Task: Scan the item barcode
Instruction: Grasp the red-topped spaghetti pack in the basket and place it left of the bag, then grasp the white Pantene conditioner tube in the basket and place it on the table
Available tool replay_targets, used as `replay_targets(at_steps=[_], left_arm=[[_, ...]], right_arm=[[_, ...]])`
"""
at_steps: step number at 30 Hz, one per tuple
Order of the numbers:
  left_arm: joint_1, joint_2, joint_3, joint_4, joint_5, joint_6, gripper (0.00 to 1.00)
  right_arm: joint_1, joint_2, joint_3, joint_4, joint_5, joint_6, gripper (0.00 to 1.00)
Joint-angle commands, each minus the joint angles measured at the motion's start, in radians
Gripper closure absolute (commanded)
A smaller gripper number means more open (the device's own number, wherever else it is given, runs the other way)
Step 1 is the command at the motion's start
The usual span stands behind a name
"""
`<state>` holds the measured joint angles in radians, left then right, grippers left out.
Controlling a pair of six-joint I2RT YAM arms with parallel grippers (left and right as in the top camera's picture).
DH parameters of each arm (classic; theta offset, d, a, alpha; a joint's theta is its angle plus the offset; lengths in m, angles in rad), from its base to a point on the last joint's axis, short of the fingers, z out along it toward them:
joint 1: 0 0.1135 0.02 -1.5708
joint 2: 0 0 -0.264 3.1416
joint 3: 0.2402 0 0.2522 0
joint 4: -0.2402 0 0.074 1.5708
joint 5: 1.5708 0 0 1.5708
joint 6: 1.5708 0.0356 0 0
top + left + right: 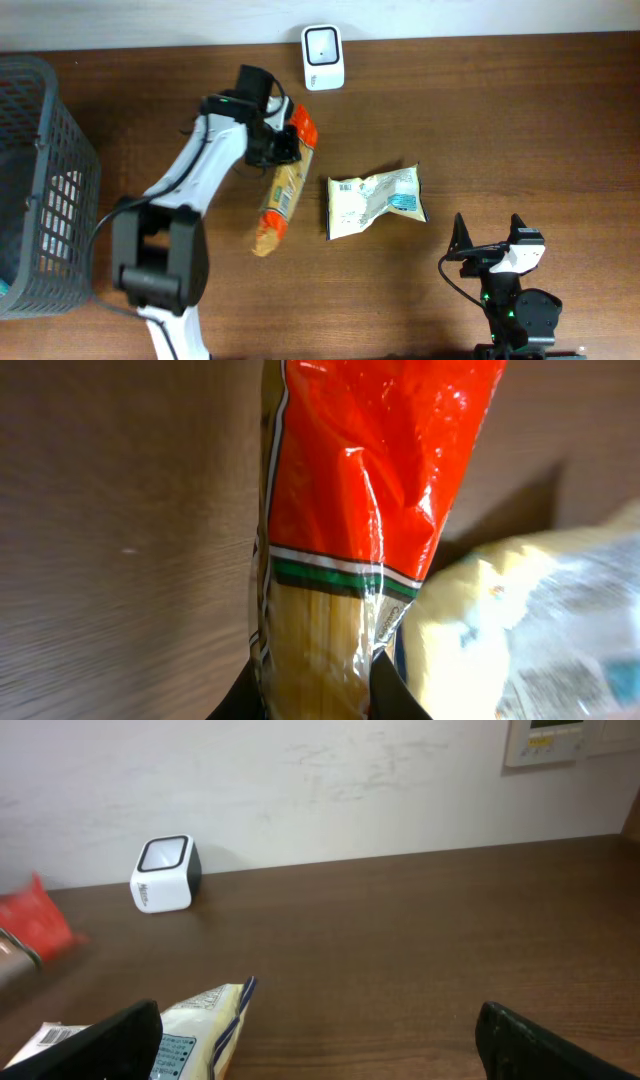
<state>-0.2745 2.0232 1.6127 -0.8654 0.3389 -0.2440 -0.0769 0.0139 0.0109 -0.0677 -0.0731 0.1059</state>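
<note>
I count one spaghetti packet (pixel 281 200) left of the table's (pixel 500 120) centre, my left gripper (pixel 284 148) clamped on its red end; the left wrist shows the pinch. One scanner (pixel 323 57) at the far edge; my right gripper (pixel 489 238) gapes.

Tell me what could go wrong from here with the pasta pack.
The left pincer grips the spaghetti pack near its red end only, so the long free end may sag or slip when lifted.
That end lies near the snack bag and could nudge it.
No barcode shows on the pack, so it may reach the scanner facing wrong.
</note>
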Motion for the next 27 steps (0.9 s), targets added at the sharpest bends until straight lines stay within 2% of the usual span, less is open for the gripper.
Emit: replay_targets(at_steps=[1, 2, 3, 4, 5, 7, 9, 11, 12, 13, 16, 18, 21, 23, 25, 27], left_arm=[[-0.021, 0.084, 0.014, 0.021, 0.020, -0.149, 1.00], [-0.027, 0.091, 0.014, 0.027, 0.020, -0.148, 1.00], [-0.029, 0.090, 0.016, 0.035, 0.023, -0.148, 0.86], [-0.029, 0.090, 0.024, 0.035, 0.040, -0.144, 0.39], [-0.029, 0.090, 0.031, 0.035, 0.052, -0.144, 0.20], [-0.029, 0.090, 0.083, 0.019, 0.141, -0.144, 0.04], [-0.031, 0.077, 0.269, -0.088, 0.132, -0.087, 0.00], [-0.029, 0.054, 0.460, -0.218, 0.012, -0.025, 0.01], [-0.022, 0.016, 0.671, -0.361, -0.182, 0.054, 0.01], [-0.017, -0.001, 0.758, -0.415, -0.285, 0.090, 0.01], [0.018, -0.084, 1.023, -0.535, -0.761, 0.148, 0.01], [0.166, -0.164, 1.049, -0.533, -0.789, 0.061, 0.01], [0.500, -0.172, 1.049, -0.615, -0.788, -0.147, 0.01], [0.674, -0.153, 1.033, -0.655, -0.766, -0.167, 0.01], [0.829, -0.130, 0.973, -0.665, -0.662, -0.163, 0.01], [0.933, -0.125, 0.845, -0.639, -0.626, -0.088, 0.01]], right_arm=[[0.006, -0.007, -0.005, -0.004, -0.005, 0.006, 0.01], [0.006, -0.007, -0.005, -0.004, -0.005, 0.006, 0.01], [0.006, -0.007, -0.005, -0.004, -0.005, 0.006, 0.01], [0.006, -0.007, -0.005, -0.004, -0.005, 0.006, 0.01], [0.006, -0.007, -0.005, -0.004, -0.005, 0.006, 0.01], [0.006, -0.007, -0.005, -0.004, -0.005, 0.006, 0.01], [0.006, -0.007, -0.005, -0.004, -0.005, 0.006, 0.01], [0.006, -0.007, -0.005, -0.004, -0.005, 0.006, 0.01], [0.006, -0.007, -0.005, -0.004, -0.005, 0.006, 0.01], [0.006, -0.007, -0.005, -0.004, -0.005, 0.006, 0.01], [0.006, -0.007, -0.005, -0.004, -0.005, 0.006, 0.01], [0.006, -0.007, -0.005, -0.004, -0.005, 0.006, 0.01], [0.006, -0.007, -0.005, -0.004, -0.005, 0.006, 0.01], [0.006, -0.007, -0.005, -0.004, -0.005, 0.006, 0.01], [0.006, -0.007, -0.005, -0.004, -0.005, 0.006, 0.01], [0.006, -0.007, -0.005, -0.004, -0.005, 0.006, 0.01]])
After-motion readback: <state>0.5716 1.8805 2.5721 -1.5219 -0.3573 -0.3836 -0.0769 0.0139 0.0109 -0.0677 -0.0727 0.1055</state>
